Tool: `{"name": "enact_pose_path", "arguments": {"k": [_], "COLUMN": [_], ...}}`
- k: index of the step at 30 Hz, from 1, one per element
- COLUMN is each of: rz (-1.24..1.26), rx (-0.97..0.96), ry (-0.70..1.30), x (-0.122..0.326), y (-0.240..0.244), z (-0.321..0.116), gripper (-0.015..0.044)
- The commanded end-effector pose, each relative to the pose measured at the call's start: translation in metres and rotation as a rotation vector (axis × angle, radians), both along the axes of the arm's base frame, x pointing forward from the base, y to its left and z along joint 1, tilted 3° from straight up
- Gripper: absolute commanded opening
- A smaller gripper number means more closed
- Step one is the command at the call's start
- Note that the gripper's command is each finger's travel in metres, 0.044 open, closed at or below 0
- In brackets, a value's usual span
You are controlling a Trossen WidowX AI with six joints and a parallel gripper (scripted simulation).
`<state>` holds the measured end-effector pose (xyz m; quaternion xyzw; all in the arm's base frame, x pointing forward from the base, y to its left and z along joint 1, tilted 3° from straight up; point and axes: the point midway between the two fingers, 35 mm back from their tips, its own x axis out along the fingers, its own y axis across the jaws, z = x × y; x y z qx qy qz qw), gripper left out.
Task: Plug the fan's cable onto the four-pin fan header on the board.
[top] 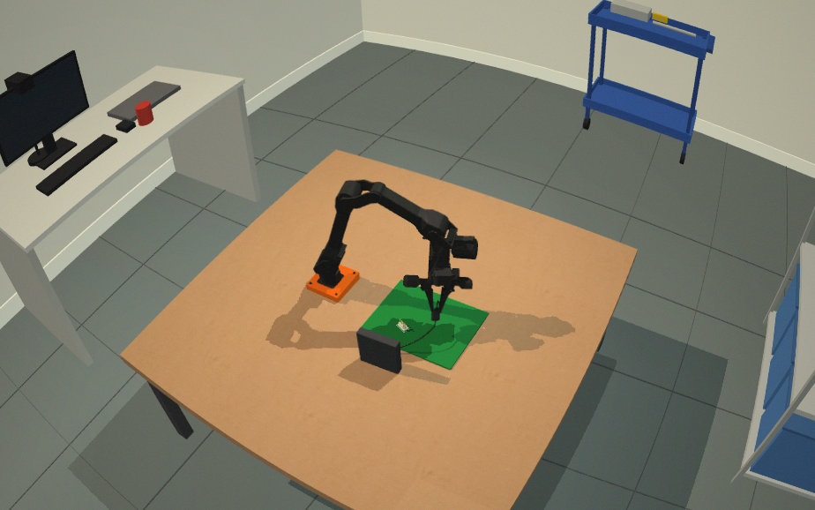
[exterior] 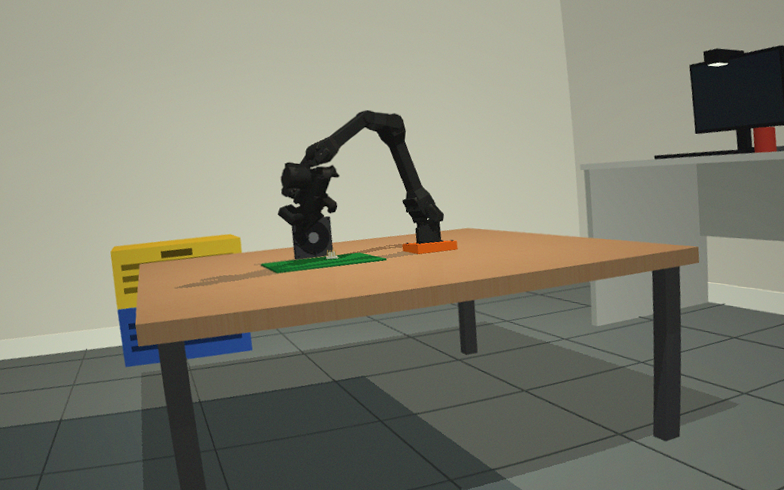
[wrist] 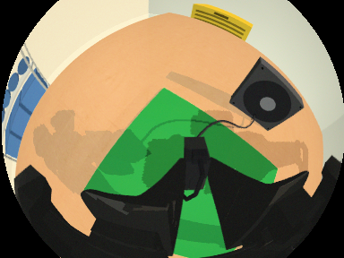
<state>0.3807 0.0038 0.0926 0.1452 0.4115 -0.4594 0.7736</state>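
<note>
My gripper (top: 436, 313) (wrist: 195, 163) is shut on the cable's dark plug (wrist: 195, 145), over the green board (top: 471, 318) (exterior: 288, 266) (wrist: 163, 107). I cannot tell the plug's exact height. The thin dark cable (wrist: 219, 121) curves from the plug to the black square fan (top: 378, 350) (exterior: 312, 237) (wrist: 267, 103), which stands upright at the board's edge. The small whitish header (top: 404, 329) (exterior: 329, 257) stands on the board, to the left of the fingertips in the top view and apart from them. It is hidden in the wrist view. In the exterior view the fingertips blend into the dark fan.
The arm's orange base (top: 333, 283) (exterior: 430, 246) is bolted on the wooden table (top: 240, 336) (exterior: 542, 259) behind the board. The upright fan is the nearest tall obstacle. A desk with a monitor (top: 45, 105) (exterior: 741, 90) and a blue cart (top: 643, 108) stand away from the table.
</note>
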Motion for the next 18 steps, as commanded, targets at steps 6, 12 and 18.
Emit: {"name": "enact_pose_path", "arguments": {"k": [6, 12, 18], "rz": [0.007, 0.014, 0.022], "rx": [-0.101, -0.167, -0.231], "ry": [-0.068, -0.117, -0.168], "x": [-0.0014, -0.0026, -0.0045], "y": [0.0021, 0.0044, 0.0071], "z": [-0.0025, -0.0028, -0.0023], "gripper": [0.0, 0.0, 0.0]}}
